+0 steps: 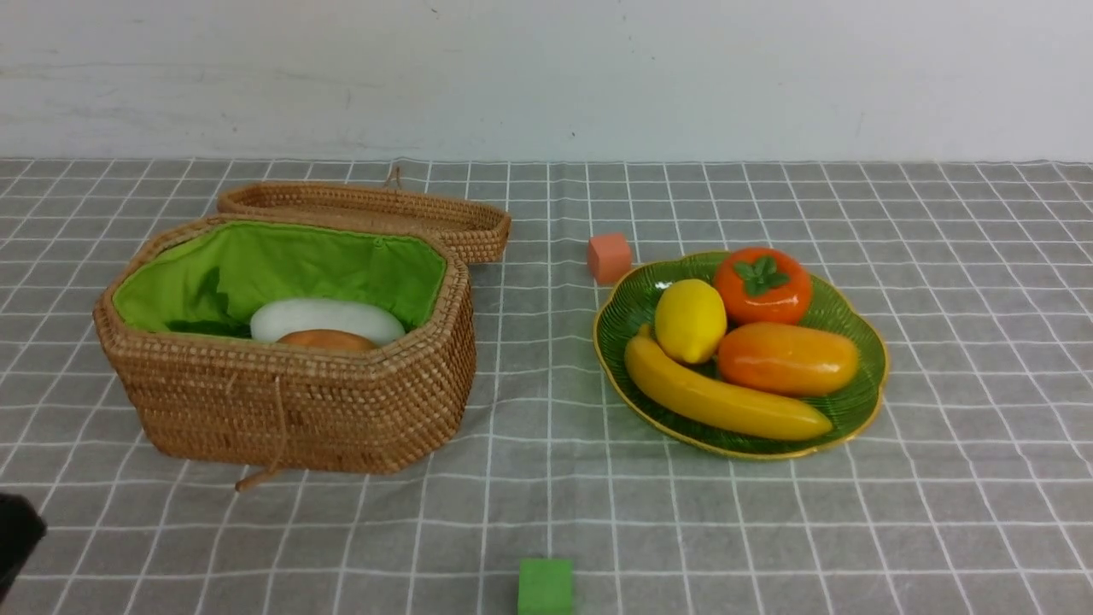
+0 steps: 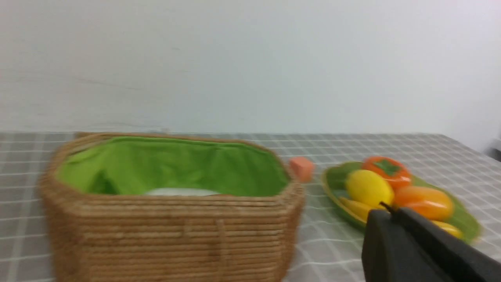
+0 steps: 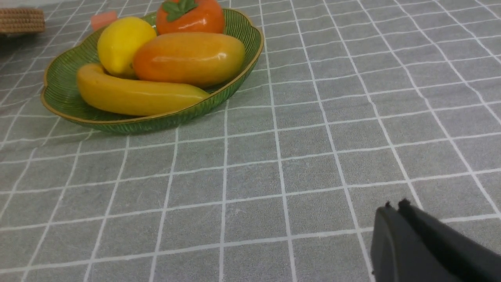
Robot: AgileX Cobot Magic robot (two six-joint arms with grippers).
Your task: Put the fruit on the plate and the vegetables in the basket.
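Note:
The green plate (image 1: 858, 401) on the right holds the lemon (image 1: 689, 320), banana (image 1: 726, 400), mango (image 1: 786, 358) and persimmon (image 1: 762, 284). The wicker basket (image 1: 299, 410) on the left, lid open behind it, holds the white radish (image 1: 324, 318) and a brown potato (image 1: 327, 340). No eggplant shows. My left gripper (image 2: 387, 209) is shut and empty, near the basket's front, with the plate (image 2: 332, 182) beyond it. My right gripper (image 3: 394, 205) is shut and empty over bare cloth, apart from the plate (image 3: 62, 84). Only a dark bit of the left arm (image 1: 15, 534) shows in the front view.
A small orange cube (image 1: 609, 257) sits just behind the plate. A small green cube (image 1: 545, 586) lies at the front edge, middle. The basket's lid (image 1: 367, 209) lies open behind it. A grey checked cloth (image 1: 939, 512) covers the table; a white wall stands behind.

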